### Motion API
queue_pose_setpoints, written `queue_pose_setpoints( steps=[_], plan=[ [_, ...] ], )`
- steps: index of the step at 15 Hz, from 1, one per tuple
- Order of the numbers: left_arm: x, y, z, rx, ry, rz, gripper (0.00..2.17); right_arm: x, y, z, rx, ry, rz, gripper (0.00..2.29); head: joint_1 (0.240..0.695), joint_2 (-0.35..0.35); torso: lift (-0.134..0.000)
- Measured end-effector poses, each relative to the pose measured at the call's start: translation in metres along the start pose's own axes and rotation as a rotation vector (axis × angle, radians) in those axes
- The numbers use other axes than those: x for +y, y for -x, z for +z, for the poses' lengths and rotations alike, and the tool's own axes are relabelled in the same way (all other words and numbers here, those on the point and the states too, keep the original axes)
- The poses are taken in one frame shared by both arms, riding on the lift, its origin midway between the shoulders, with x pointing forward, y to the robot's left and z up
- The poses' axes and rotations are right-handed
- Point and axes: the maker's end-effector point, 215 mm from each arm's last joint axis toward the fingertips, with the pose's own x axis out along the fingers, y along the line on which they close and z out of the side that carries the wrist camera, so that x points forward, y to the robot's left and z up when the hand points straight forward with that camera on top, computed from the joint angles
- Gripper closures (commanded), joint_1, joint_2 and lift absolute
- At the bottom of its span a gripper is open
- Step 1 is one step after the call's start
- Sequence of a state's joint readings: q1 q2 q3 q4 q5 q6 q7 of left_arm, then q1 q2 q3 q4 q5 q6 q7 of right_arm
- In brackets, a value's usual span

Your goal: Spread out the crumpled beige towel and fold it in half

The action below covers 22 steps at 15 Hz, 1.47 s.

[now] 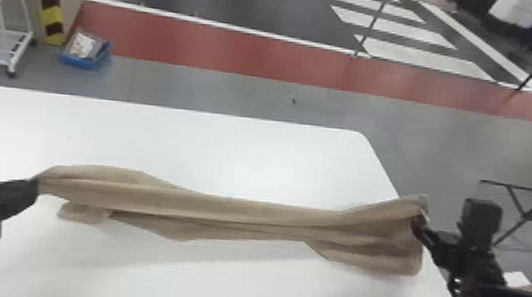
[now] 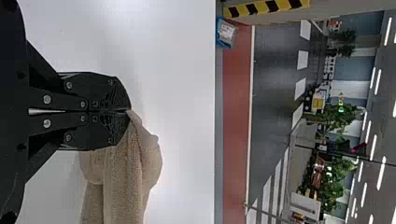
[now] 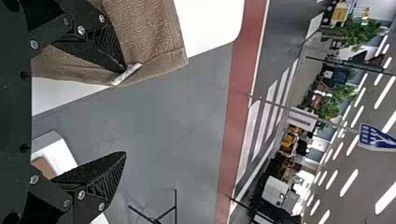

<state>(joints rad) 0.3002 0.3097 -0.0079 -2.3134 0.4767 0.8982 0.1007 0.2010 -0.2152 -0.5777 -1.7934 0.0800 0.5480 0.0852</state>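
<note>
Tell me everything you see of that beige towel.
The soft-looking beige towel has a hemmed edge and a small pale label. It's bunched into a long, uneven strip with lengthwise folds, running across the white table, its right end past the edge. The left gripper pinches one end; at the other, one finger of the open right gripper appears to touch it by the label.

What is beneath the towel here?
The white table shows along both long sides of the beige towel; whatever is directly beneath is covered and cannot be seen.

Left claw (image 1: pixel 37 184) closed, right claw (image 1: pixel 450 212) agape
</note>
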Motion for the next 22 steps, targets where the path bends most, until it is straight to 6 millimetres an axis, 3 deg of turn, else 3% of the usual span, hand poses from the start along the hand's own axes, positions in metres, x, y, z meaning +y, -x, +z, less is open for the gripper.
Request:
queue_pose_setpoints(
  steps=[5,8,10,12,17,22],
  plan=[
    [0.001,0.0,-0.003,0.004,-0.002,0.007,2.13,0.029,0.022,0.041,-0.065,-0.039,0.068,0.41,0.695,-0.35,-0.124],
    [0.003,-0.001,-0.008,0.013,-0.003,0.007,2.13,0.058,0.042,0.048,-0.079,-0.108,0.211,0.41,0.695,-0.35,-0.124],
    [0.003,-0.001,-0.01,0.017,-0.003,0.005,2.13,0.053,0.048,0.048,-0.094,-0.142,0.224,0.41,0.695,-0.35,-0.124],
    [0.003,-0.002,-0.012,0.02,-0.002,0.001,2.13,0.051,0.042,0.041,-0.086,-0.147,0.229,0.59,0.695,-0.35,-0.124],
    [0.002,-0.002,-0.017,0.03,-0.001,-0.001,2.13,0.07,0.011,0.046,-0.084,-0.253,0.44,0.59,0.695,-0.35,-0.124],
    [0.002,-0.001,-0.023,0.04,-0.003,0.0,2.13,0.074,-0.023,0.023,0.042,-0.208,0.423,0.59,0.695,-0.35,-0.124]
  ],
)
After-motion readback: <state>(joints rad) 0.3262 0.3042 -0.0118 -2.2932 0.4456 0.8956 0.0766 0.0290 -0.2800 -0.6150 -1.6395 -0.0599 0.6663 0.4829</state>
